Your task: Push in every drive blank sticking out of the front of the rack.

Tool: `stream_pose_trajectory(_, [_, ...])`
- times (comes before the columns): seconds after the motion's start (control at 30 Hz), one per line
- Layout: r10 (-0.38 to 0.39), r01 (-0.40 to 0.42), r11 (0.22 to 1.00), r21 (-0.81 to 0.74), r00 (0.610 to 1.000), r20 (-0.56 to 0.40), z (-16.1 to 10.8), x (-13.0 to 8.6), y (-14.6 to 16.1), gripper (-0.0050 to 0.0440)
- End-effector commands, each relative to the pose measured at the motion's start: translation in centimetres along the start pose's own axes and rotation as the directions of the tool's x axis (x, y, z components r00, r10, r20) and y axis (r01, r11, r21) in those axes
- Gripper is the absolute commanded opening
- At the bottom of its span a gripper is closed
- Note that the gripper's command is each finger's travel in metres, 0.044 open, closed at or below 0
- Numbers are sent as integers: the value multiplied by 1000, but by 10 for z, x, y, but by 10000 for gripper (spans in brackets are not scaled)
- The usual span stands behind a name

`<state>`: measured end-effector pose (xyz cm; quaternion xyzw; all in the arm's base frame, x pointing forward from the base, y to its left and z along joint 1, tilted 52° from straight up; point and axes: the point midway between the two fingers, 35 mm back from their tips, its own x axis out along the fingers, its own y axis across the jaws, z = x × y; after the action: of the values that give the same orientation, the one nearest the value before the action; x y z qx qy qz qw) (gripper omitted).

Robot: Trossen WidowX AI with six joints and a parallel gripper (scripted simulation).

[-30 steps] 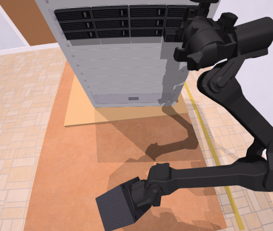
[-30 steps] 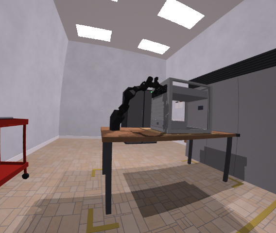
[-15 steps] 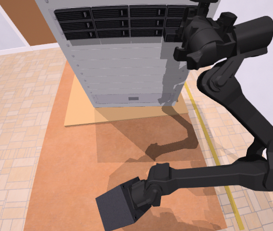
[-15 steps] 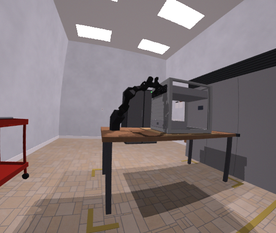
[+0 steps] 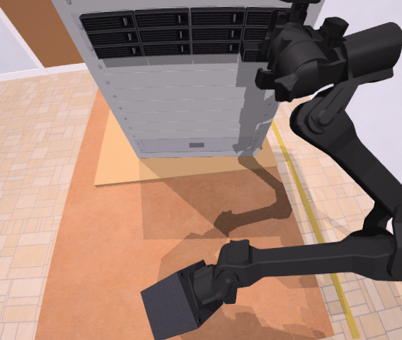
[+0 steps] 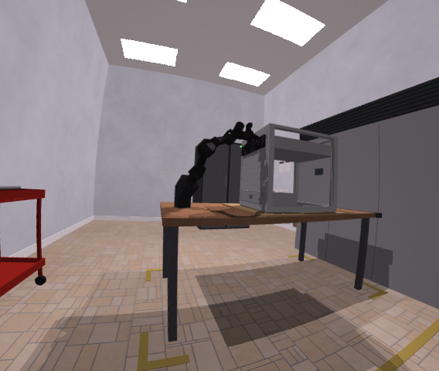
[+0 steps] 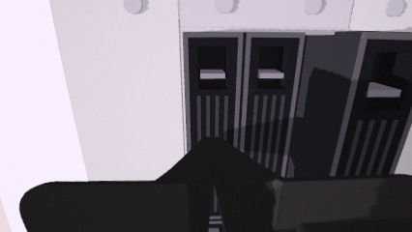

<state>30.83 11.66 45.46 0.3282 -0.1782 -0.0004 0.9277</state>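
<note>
The grey rack (image 5: 179, 105) stands on a pale pad (image 5: 117, 164) on the wooden table (image 6: 195, 213), its drive bays along the top of the front face. In the rightmost column, the lowest drive blank (image 5: 253, 54) sticks out past its neighbours. The gripper (image 7: 213, 159) sits right at that column, fingers pressed together and holding nothing, a blunt tip for pushing. The push probably goes best square on the blank's face, straight along the bay and slow, since the rack is loose and the contact is high, where force tips it most easily.
</note>
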Motion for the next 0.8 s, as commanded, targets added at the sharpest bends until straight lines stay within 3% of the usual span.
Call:
stream_pose_trajectory(0.0, [3,-3,1000,2,1000,0,0,3,2,-50])
stream_pose_trajectory(0.77, [3,-3,1000,2,1000,0,0,6,2,-50])
